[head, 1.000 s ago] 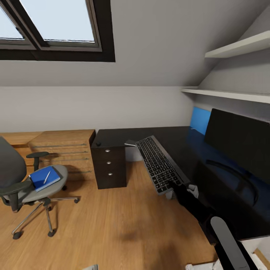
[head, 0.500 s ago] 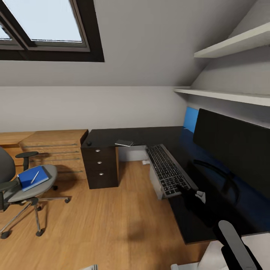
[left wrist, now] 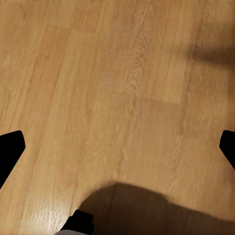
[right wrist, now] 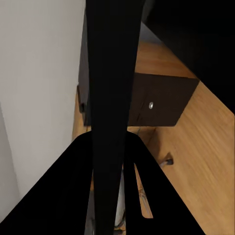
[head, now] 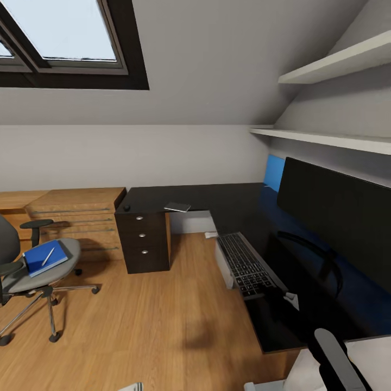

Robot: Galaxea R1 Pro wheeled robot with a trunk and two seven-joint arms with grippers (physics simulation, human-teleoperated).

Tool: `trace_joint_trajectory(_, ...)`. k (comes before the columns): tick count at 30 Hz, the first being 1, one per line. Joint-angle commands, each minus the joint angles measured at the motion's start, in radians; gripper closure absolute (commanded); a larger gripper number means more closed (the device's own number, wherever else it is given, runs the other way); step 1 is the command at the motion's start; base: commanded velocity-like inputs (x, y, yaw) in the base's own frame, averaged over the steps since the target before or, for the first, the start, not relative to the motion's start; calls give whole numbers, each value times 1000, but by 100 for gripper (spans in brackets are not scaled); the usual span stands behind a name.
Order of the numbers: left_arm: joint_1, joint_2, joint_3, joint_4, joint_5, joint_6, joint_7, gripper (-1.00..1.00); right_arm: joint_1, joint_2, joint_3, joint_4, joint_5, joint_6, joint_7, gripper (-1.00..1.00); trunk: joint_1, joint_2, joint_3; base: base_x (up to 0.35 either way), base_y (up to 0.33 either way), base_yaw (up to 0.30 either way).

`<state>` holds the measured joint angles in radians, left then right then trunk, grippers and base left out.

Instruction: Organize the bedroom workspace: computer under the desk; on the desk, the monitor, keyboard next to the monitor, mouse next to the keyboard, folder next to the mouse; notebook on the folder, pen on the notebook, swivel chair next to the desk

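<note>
My right gripper (head: 281, 296) is shut on the near end of the keyboard (head: 247, 265), which lies flat and low along the front edge of the black desk (head: 217, 196), in front of the monitor (head: 336, 209). The right wrist view sees the keyboard (right wrist: 112, 98) edge-on between the fingers. The notebook (head: 177, 207) and the mouse (head: 126, 207) lie on the desk's far wing. At the left, the swivel chair (head: 16, 279) carries the blue folder (head: 38, 260) with the pen (head: 48, 256) on it. A pale side of the computer (head: 223, 267) shows under the desk. My left gripper (left wrist: 117, 147) hangs open over the floor.
A dark drawer unit (head: 144, 241) stands under the desk's left end, with a light oak chest (head: 76, 217) beside it against the wall. Two white shelves (head: 326, 138) run above the monitor. Bare wood floor (head: 163, 315) lies between the chair and the desk.
The view has swung right. My right gripper has brought the keyboard down and over, from tilted in the air beside the desk to flat along the desk's front edge.
</note>
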<state>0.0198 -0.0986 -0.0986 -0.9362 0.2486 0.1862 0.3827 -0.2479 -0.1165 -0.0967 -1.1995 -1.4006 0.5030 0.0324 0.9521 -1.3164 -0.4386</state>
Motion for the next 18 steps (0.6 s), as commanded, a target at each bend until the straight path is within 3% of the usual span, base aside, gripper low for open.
trace_joint_trajectory(1, 0, 0, -3, -3, 8, 4, 7, -100, -1, 0, -3, 3, -11, 6, 1, 100, 0, -1, -1, 0, 0, 0)
trace_joint_trajectory(8, 0, 0, -3, -3, 8, 4, 7, -100, -1, -2, -39, -23, -73, 9, -30, 100, 0, -1, -1, 0, 0, 0)
trace_joint_trajectory(18, 0, 0, -3, -1, 8, 4, 7, -100, -1, -2, -44, -42, -83, 11, -28, 100, 0, -1, -1, 0, 0, 0)
